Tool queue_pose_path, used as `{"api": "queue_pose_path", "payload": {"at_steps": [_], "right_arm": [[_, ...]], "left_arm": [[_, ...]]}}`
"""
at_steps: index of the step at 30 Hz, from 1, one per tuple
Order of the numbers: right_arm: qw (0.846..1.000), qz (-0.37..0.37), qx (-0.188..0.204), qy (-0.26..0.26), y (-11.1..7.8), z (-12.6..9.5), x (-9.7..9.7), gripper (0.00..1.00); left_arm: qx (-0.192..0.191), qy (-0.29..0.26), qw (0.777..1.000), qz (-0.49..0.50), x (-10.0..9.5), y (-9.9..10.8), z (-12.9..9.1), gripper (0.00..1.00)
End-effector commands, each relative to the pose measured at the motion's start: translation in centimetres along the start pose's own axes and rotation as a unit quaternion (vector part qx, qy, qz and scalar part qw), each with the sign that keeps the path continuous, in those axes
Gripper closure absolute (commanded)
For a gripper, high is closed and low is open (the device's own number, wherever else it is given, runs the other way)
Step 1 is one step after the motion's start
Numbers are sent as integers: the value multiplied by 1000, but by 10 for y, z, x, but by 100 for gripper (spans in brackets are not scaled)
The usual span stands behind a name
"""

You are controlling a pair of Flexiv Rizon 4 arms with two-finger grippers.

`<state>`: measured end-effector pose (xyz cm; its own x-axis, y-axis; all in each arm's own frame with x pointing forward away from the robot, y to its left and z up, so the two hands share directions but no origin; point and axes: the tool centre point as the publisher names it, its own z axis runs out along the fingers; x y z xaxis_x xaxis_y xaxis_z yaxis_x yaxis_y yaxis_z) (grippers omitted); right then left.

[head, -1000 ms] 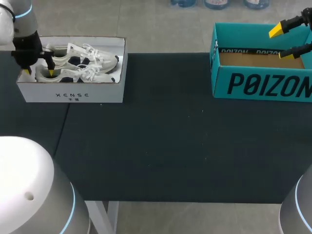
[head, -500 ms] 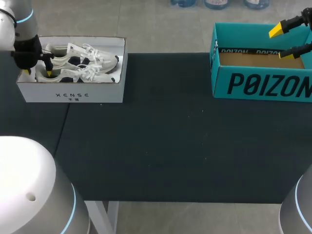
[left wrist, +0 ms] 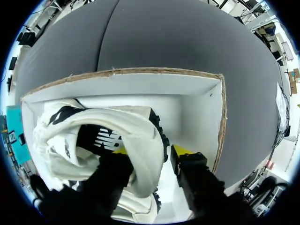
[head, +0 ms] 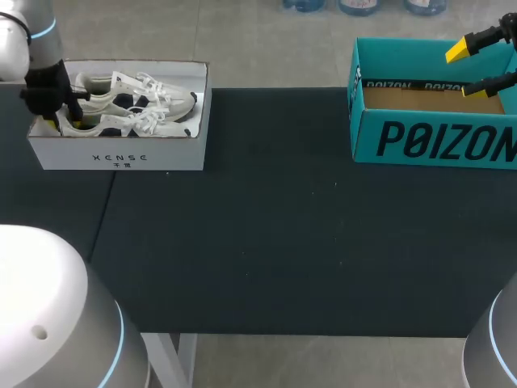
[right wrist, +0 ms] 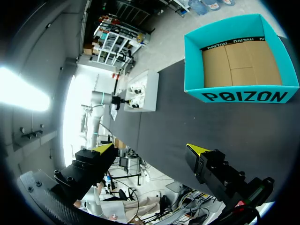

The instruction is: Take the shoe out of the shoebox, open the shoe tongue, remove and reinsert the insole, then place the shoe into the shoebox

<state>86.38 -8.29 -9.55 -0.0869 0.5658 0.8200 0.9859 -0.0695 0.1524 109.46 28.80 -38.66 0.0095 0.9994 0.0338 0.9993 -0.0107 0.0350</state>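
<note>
Ten o'clock, head view: left gripper (head: pixel 65 121) parted, astride the heel of the near shoe (head: pixel 121 123) inside the white shoebox (head: pixel 121 158), outer finger seemingly just clear. Risks pinching only the soft heel collar and slipping on the lift, or dragging the second shoe (head: pixel 133 87) along. Two o'clock: right gripper (head: pixel 466 71) spread, empty, above the teal box (head: pixel 436 141).

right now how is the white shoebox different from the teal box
Colour: the white shoebox is white, the teal box teal. Contents: the white shoebox holds a pair of white sneakers; the teal box shows only its bare brown floor. Hands: the left hand is down inside the white shoebox at a shoe's heel; the right hand hangs open, clear of the teal box. Both are lidless and stand on the dark table.
</note>
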Motion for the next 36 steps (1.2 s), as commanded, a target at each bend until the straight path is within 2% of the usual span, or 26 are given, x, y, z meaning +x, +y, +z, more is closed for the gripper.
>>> {"api": "queue_pose_path", "payload": {"at_steps": [1, 6, 8, 11, 12, 14, 15, 18, 25, 31, 36], "right_arm": [[1000, 0, -1, -1, -1, 0, 0, 0], [1000, 0, -1, -1, -1, 0, 0, 0], [1000, 0, -1, -1, -1, 0, 0, 0], [1000, 0, -1, -1, -1, 0, 0, 0], [1000, 0, -1, -1, -1, 0, 0, 0], [1000, 0, -1, -1, -1, 0, 0, 0], [1000, 0, -1, -1, -1, 0, 0, 0], [1000, 0, -1, -1, -1, 0, 0, 0], [1000, 0, -1, -1, -1, 0, 0, 0], [1000, 0, -1, -1, -1, 0, 0, 0], [1000, 0, -1, -1, -1, 0, 0, 0]], "left_arm": [[7, -3, 1000, 2, 1, 4, 5, 56], [15, -3, 1000, 4, 3, 2, 8, 58], [18, -5, 1000, 5, 4, 1, 9, 61], [22, -5, 1000, 8, 5, 2, 9, 69], [23, -4, 1000, 10, 6, 2, 9, 79], [25, -3, 1000, 11, 7, 2, 10, 86], [26, -2, 1000, 12, 8, 2, 9, 100], [24, -1, 1000, 18, 10, 1, 2, 100], [-2, 12, 999, 37, 4, -3, -42, 100], [-33, -1, 999, -8, -5, -11, -98, 100], [-64, 7, 997, -37, -20, -29, -145, 100]]}}
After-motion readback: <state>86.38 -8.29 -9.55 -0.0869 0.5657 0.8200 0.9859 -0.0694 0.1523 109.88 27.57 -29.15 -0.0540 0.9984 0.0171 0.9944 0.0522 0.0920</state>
